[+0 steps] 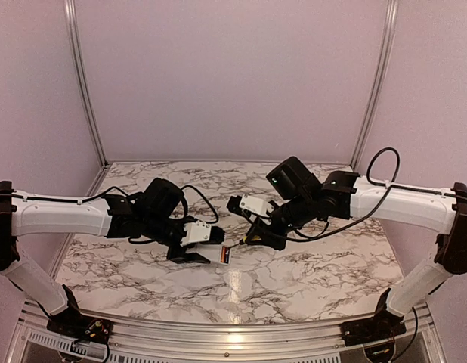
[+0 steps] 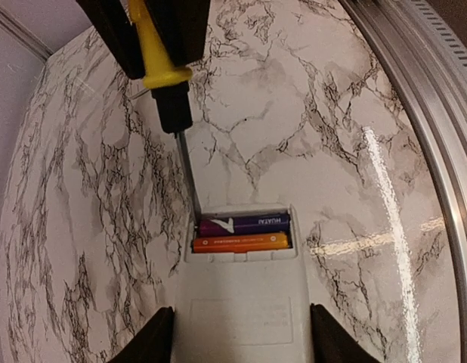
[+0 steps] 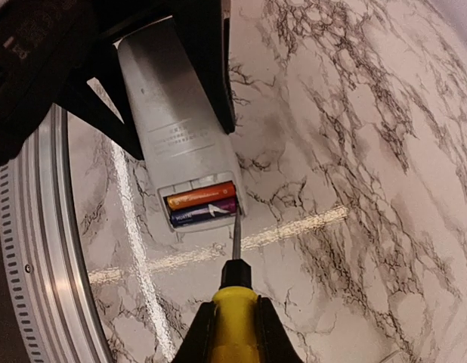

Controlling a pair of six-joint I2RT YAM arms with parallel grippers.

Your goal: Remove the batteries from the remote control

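Observation:
My left gripper (image 2: 241,336) is shut on the white remote control (image 2: 241,302), one finger against each long side, holding it over the marble table. Its open bay holds two batteries side by side, an orange one (image 2: 239,242) and a purple one (image 2: 245,224). My right gripper (image 3: 233,333) is shut on a yellow-handled screwdriver (image 3: 233,310). Its thin metal tip (image 3: 236,223) rests at the bay's corner by the purple battery (image 3: 203,212), with the orange battery (image 3: 201,195) just behind it. From above, both grippers meet mid-table around the bay (image 1: 226,255).
The marble table (image 1: 309,265) ends in a metal rail (image 3: 37,265) along its near edge. Plain pink walls with metal corner posts (image 1: 82,83) close the back and sides. A black cable (image 1: 381,162) loops above the right arm.

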